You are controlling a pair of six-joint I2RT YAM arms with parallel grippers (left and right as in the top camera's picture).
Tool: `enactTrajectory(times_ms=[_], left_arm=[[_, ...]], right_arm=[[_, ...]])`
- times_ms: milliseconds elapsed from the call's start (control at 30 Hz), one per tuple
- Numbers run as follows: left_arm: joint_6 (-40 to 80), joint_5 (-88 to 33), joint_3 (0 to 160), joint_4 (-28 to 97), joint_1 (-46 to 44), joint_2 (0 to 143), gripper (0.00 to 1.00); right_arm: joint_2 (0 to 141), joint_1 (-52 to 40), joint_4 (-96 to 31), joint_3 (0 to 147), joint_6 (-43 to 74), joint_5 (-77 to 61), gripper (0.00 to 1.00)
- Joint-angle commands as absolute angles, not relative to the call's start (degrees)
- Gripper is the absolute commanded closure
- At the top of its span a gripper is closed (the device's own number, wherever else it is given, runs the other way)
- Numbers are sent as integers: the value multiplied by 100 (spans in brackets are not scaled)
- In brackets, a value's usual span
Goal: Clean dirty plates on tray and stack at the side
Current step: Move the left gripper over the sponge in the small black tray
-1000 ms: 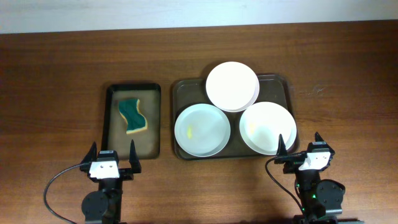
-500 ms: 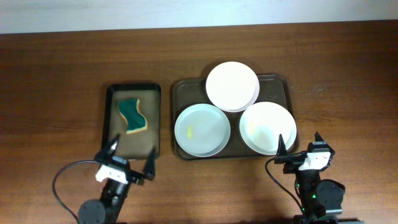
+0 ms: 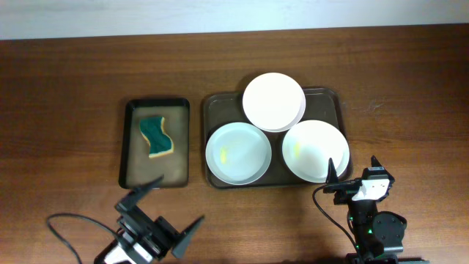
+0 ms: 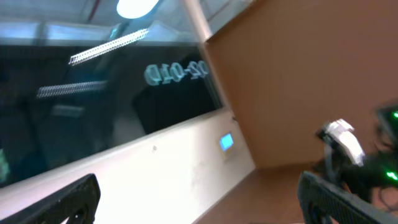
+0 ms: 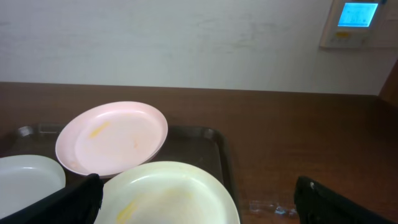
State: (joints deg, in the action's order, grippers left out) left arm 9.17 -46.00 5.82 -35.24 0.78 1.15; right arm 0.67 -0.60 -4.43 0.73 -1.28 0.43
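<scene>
- Three plates lie in the tray (image 3: 218, 105), right of the worktop's middle: a far plate (image 3: 273, 102), a left plate (image 3: 238, 152) and a right plate (image 3: 316, 150).
- A triangle is formed by them. In the overhead view the far plate overlaps the other two and reaches past the tray's far rim.
- Yellow smears are seen inside the left and right plates. Fainter ones are seen in the far plate from the right wrist.
- The tray's long axis runs parallel to the far edge of the worktop.
- Since the earlier frames the tray and plates have not shifted, and the right gripper (image 3: 352, 161) has kept its place at the tray's near right corner.
- The left gripper (image 3: 181, 199) has been drawn back from the small black tray (image 3: 155, 170) toward the near edge and turned; it is now slanted toward the right.
- A green and yellow sponge (image 3: 156, 136) lies in the small black tray.
- The left wrist camera is tipped upward at a wall and dark window, not the worktop.
- Both grippers' fingers are spread wide, with nothing held.
</scene>
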Motion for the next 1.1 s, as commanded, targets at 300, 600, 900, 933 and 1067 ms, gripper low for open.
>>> enactTrajectory(times_ms=[300,600,900,933,1067], left_arm=[[-1120,-4185,5883,3321,91,4169,1],[681,-1422,7402,4762,91,6344,1],[701,-1372,7762,5487,89,8580,1],[707,-1280,7762,5481,89,8768,1],[1916,-115,7762,5457,93,9524,1]], right_arm=[[21,-25,-467,32,-108,71,2],[21,-25,-467,32,-108,71,2],[21,-25,-467,32,-108,71,2],[21,-25,-467,32,-108,71,2],[21,-25,-467,32,-108,71,2]])
